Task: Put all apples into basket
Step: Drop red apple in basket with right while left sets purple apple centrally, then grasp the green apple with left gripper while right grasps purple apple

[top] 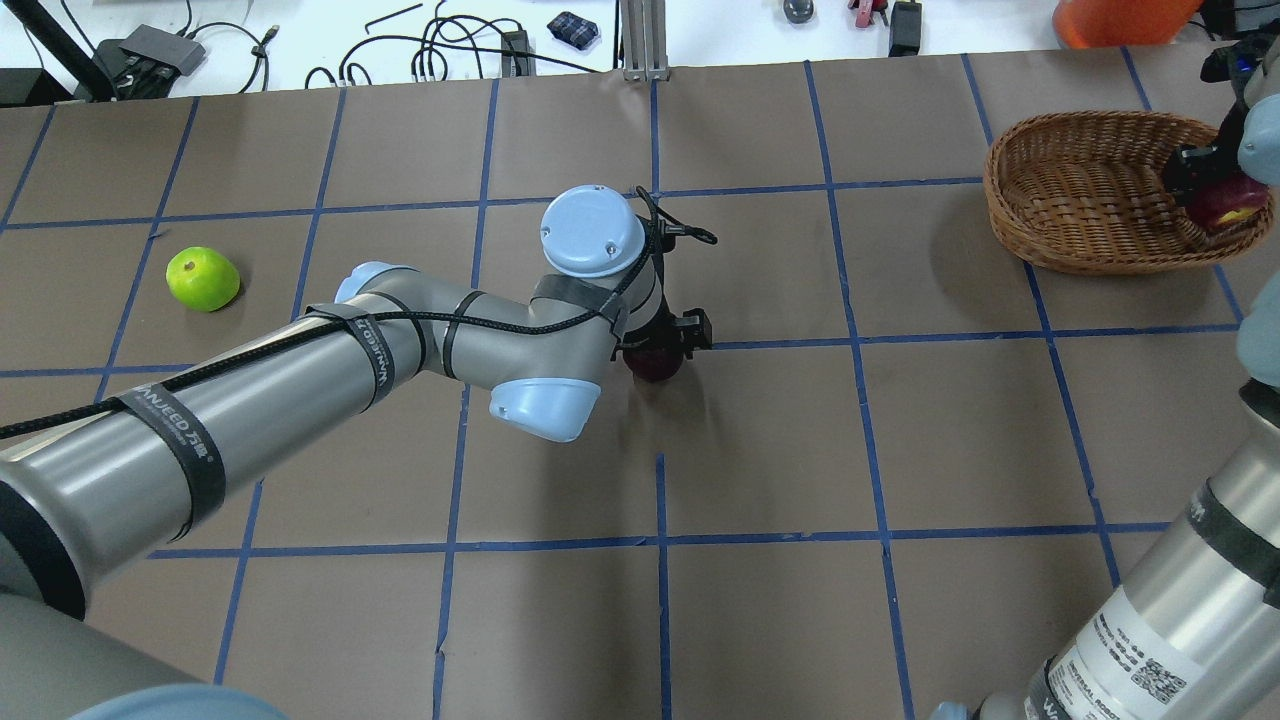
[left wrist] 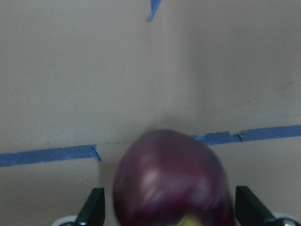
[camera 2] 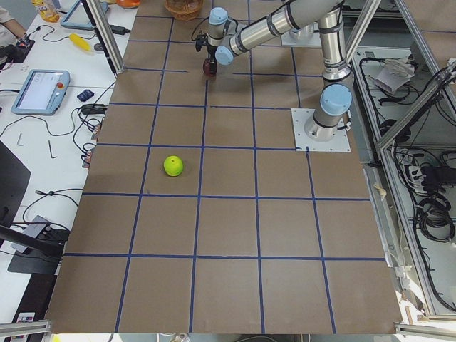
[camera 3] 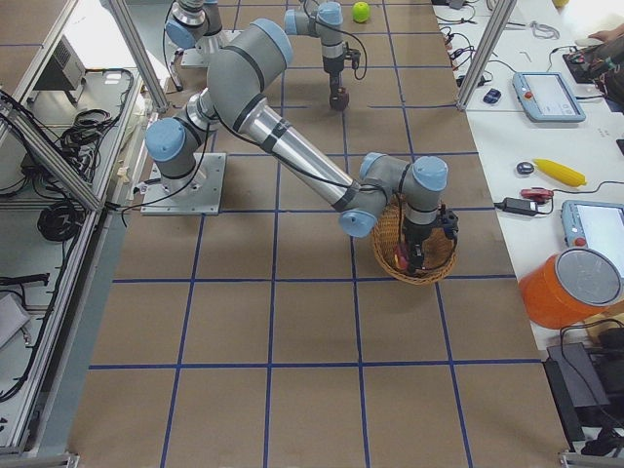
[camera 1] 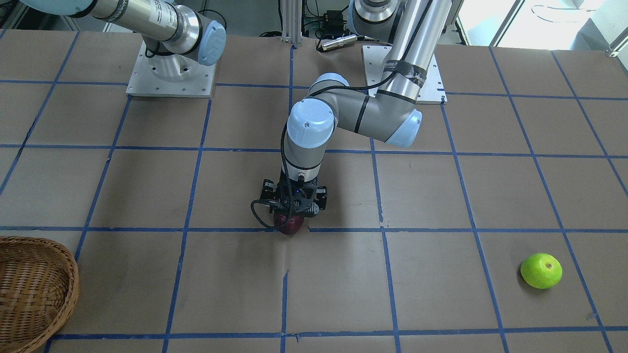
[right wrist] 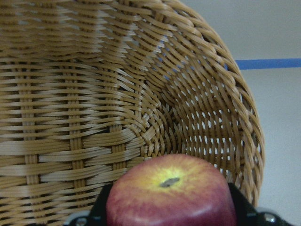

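Robotics lab. Counter [camera 2: 228, 285] papered brown, gridded with blue tape [camera 2: 228, 197]. Arms [top: 300, 390] bolted to plates [camera 2: 303, 142]. Aluminium post [top: 643, 40], teach pendant [camera 2: 39, 90], loose cables [top: 440, 50] alongside.

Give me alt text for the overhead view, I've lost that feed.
The right hand holds the red apple over the wicker basket at far right. The left hand straddles the maroon apple mid-table; the green apple lies alone at far left.

Legible text: one brand name.
"WANJEED" in white on black strap [top: 172, 432] around left arm [top: 270, 390]; repeated on second strap [top: 367, 352] nearer that arm's elbow. Right arm [top: 1190, 590] QR label [top: 1150, 675]: print unreadable.
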Available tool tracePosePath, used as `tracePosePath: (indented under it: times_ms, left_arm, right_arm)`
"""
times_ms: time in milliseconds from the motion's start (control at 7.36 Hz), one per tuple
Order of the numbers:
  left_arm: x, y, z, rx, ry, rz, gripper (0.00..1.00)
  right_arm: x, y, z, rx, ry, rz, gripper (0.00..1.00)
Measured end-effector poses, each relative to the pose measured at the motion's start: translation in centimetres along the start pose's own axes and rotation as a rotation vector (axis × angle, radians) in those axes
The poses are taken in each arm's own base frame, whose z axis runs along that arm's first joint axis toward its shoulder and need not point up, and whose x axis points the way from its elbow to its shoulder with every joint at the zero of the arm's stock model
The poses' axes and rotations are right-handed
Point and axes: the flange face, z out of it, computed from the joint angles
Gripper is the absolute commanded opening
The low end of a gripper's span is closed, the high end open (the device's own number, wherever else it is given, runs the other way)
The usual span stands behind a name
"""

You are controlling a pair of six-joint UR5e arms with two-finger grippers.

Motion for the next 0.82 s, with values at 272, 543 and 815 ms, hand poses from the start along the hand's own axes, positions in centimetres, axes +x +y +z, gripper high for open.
tracePosePath:
  times_ms: [272,543,815]
  left_arm:
    - [-2.7,-2.7,-5.0,-0.051,-0.017,-0.031,1.0]
    - [-9.0,-6.1,-11.7,-0.134,-0.046,-0.03,1.0]
    - [-18.9,-8.0,-16.2,-0.145,-0.051,0.0,1.0]
  right_arm:
    - [-0.1,0.0,0.5,-0.003,-0.006,-0.001,1.0]
    - [0.0,0.0,-0.1,0.001,-0.004,0.0,1.0]
    - [-0.4,0.1,-3.6,0.005,-0.021,-0.01,1.0]
